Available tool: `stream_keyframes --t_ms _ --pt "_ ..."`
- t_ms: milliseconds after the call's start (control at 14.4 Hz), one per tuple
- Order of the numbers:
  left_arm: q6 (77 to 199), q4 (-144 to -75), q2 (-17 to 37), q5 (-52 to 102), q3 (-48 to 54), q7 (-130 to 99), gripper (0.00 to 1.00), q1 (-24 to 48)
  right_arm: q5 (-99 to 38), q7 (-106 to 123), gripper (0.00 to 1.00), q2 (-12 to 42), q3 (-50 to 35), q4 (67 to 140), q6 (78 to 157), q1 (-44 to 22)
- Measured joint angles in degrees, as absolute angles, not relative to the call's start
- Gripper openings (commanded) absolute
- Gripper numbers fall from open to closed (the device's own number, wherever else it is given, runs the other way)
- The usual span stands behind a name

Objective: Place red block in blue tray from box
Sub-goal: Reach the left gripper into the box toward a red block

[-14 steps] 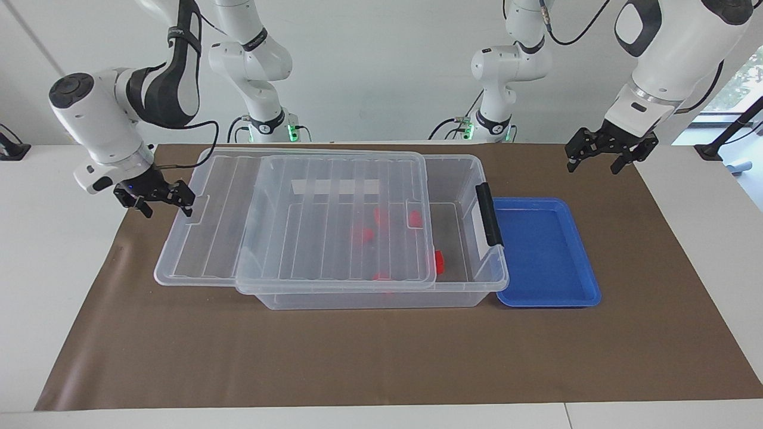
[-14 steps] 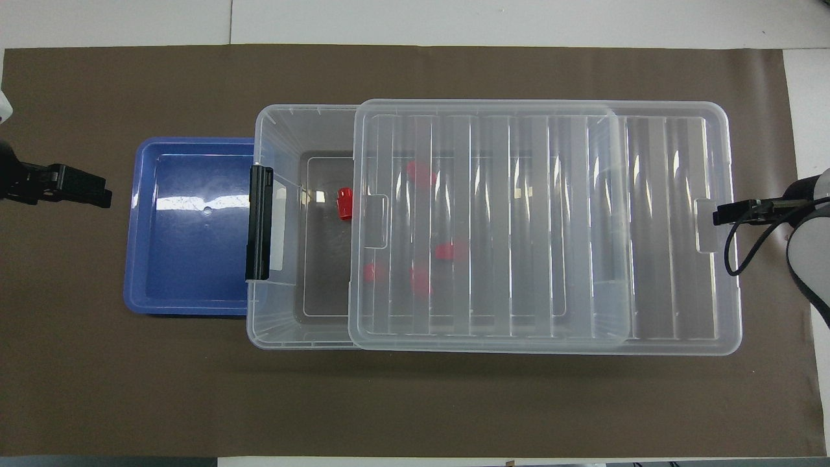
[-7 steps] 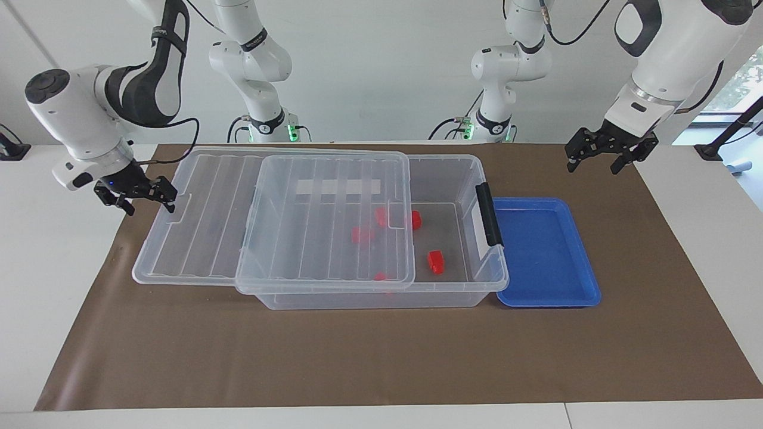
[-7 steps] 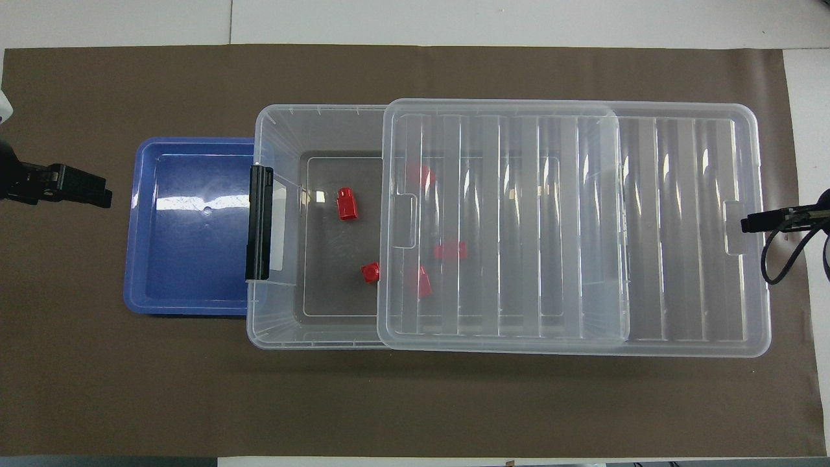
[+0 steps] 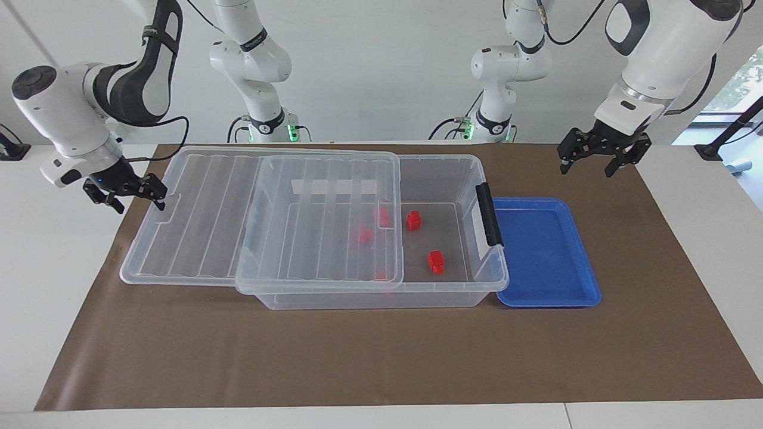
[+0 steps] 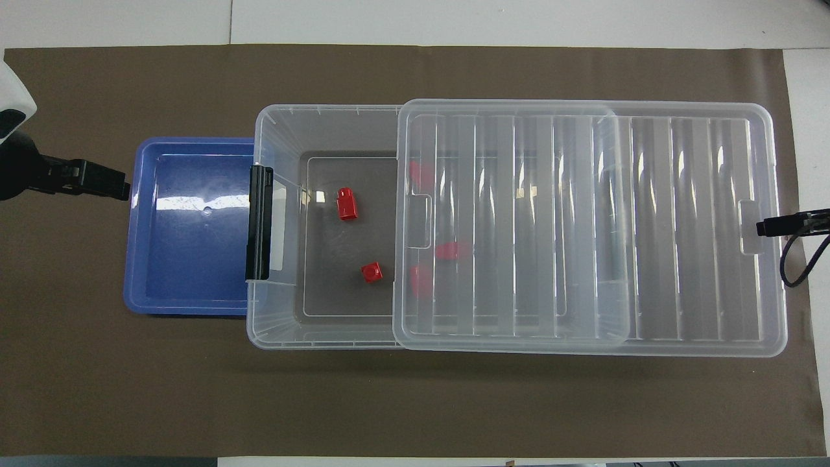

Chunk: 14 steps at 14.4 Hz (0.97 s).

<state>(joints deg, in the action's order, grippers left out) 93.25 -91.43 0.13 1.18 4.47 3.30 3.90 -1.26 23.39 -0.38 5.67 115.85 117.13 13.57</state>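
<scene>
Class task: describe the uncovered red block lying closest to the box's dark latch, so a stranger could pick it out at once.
Find the clear box beside the blue tray. Two red blocks lie uncovered by its lid. Yours is the red block farther from the robots.

White wall – window at one edge

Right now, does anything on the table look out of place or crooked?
Yes: the clear lid is not seated on the box. It is slid toward the right arm's end and overhangs there, leaving two red blocks uncovered. Nothing is spilled; the blue tray holds nothing.
</scene>
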Motion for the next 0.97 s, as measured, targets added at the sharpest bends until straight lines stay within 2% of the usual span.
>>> stream_keyframes --t_ms 556,765,973 --pt "104.2 -97.21 1.32 1.18 4.97 -15.11 1.0 18.76 -1.24 25.2 1.0 -0.38 5.67 115.81 117.16 14.37" --pt "109.32 -98.17 4.85 1.18 4.97 -21.65 1.0 22.42 -1.22 25.21 1.0 -0.25 5.54 114.79 116.74 14.03" --pt "114.99 -98.33 10.23 1.18 4.97 -26.9 0.99 25.28 -1.22 23.27 1.0 0.82 5.4 109.09 110.74 11.65"
